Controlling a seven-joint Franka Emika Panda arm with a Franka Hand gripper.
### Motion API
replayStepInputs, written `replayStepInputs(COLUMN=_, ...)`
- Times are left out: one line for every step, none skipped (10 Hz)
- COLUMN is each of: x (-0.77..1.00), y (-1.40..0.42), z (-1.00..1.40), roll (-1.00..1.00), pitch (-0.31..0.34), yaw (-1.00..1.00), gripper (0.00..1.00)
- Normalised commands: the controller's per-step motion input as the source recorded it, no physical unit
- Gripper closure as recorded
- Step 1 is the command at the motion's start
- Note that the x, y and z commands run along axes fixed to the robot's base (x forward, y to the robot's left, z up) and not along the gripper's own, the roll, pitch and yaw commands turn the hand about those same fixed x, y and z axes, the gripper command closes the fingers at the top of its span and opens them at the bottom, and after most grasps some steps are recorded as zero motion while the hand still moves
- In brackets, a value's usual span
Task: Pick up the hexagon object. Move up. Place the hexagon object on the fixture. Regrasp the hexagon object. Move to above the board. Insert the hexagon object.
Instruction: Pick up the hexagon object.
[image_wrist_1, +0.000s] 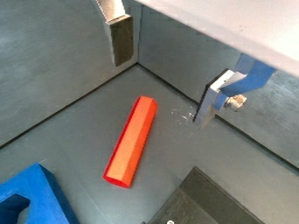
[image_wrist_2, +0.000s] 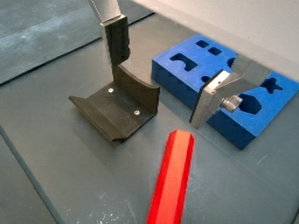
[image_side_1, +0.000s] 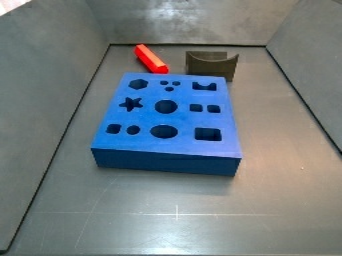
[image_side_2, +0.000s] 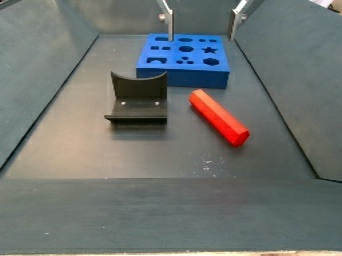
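The red hexagon object (image_side_2: 218, 116) lies flat on the grey floor beside the fixture (image_side_2: 136, 100), apart from it. It also shows in a side view (image_side_1: 154, 58) and in both wrist views (image_wrist_1: 131, 140) (image_wrist_2: 172, 179). The dark fixture (image_wrist_2: 117, 109) (image_side_1: 210, 62) stands next to the blue board (image_side_2: 187, 55) (image_side_1: 167, 120) (image_wrist_2: 222, 83). My gripper (image_wrist_1: 165, 70) (image_wrist_2: 163, 74) hangs open and empty well above the floor, over the bar and the fixture. Only its fingertips (image_side_2: 167, 18) show in a side view.
Sloping grey walls (image_side_2: 40, 80) close in the floor on all sides. A corner of the board (image_wrist_1: 30, 197) shows in a wrist view. White scuff marks (image_side_2: 205, 165) lie on the floor near the bar.
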Motion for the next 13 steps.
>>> replayStepInputs(x=-0.04, y=0.0, z=0.0, roll=0.0, pitch=-0.044, yaw=0.0, gripper=0.0)
replayStepInputs(x=0.0, y=-0.05, z=0.0, roll=0.0, pitch=0.0, yaw=0.01, gripper=0.0)
replayStepInputs(x=-0.35, y=0.0, z=-0.35, roll=0.0, pitch=-0.167, yaw=0.17, gripper=0.0)
replayStepInputs(x=0.0, y=0.11, z=-0.75, roll=-0.07, pitch=-0.08, yaw=1.0, gripper=0.0)
replayStepInputs(x=0.0, y=0.01, z=-0.66, roll=-0.04, pitch=0.0, yaw=1.0, gripper=0.0)
replayStepInputs(x=0.0, y=0.0, z=-0.69, roll=0.0, pitch=0.0, yaw=1.0, gripper=0.0)
replayStepInputs(x=0.0, y=0.0, z=-0.57, roll=-0.02, pitch=-0.096, yaw=1.0, gripper=0.0)
replayStepInputs(x=0.0, y=0.0, z=0.0, roll=0.0, pitch=-0.004, yaw=0.0, gripper=0.0)
replayStepInputs(x=0.0, y=0.0, z=-0.07, roll=0.01, pitch=0.0, yaw=0.0, gripper=0.0)
replayStepInputs(x=0.0, y=0.0, z=-0.03, roll=0.01, pitch=0.0, yaw=0.0, gripper=0.0)
replayStepInputs(x=0.0, y=0.0, z=0.0, roll=0.01, pitch=0.0, yaw=0.0, gripper=0.0)
replayStepInputs(x=-0.04, y=0.0, z=-0.01, roll=0.03, pitch=0.0, yaw=0.0, gripper=0.0)
replayStepInputs(x=0.0, y=0.0, z=-0.03, roll=0.0, pitch=0.0, yaw=0.0, gripper=0.0)
